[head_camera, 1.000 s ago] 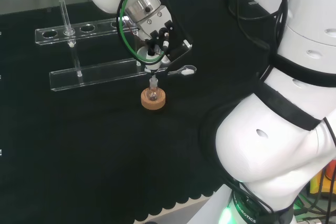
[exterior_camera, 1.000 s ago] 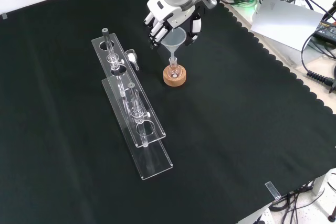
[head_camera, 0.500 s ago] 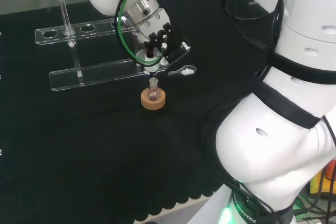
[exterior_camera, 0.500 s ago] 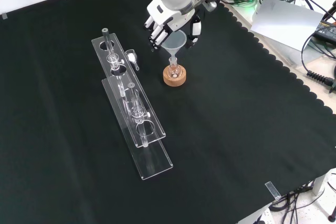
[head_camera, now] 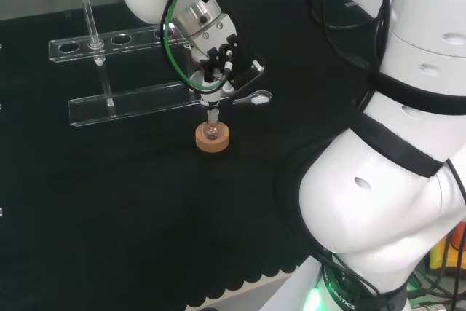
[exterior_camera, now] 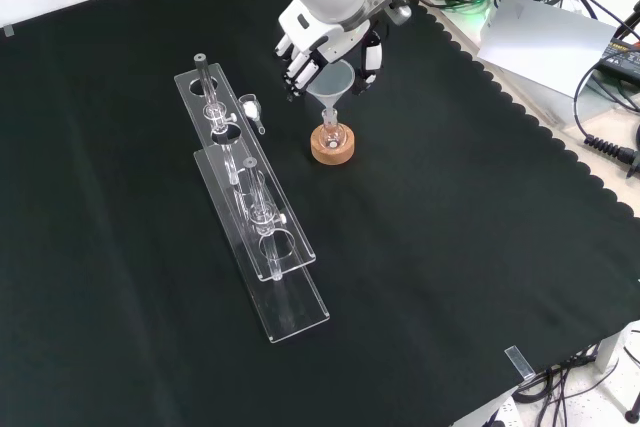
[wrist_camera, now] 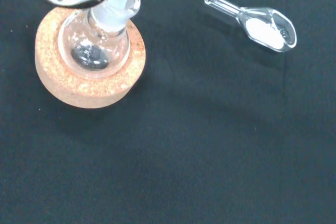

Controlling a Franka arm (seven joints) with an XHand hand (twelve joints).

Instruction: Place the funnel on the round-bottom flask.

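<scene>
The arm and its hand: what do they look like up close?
The arm is built of big, rounded, glossy white links with black bands at the joints. Green and black cables loop along it near the wrist. The hand is white with black parts, a mechanical gripper with two jaws.

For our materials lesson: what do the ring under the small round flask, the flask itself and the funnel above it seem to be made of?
Tan ring stand: looks like cork, matte and speckled with a grainy surface.
Small round-bottom flask: probably clear glass, glossy, with the ring showing through its wall; it could be plastic.
Translucent cone funnel, held in the robot hand: glass or plastic, slightly milky; the look leaves it open.
</scene>
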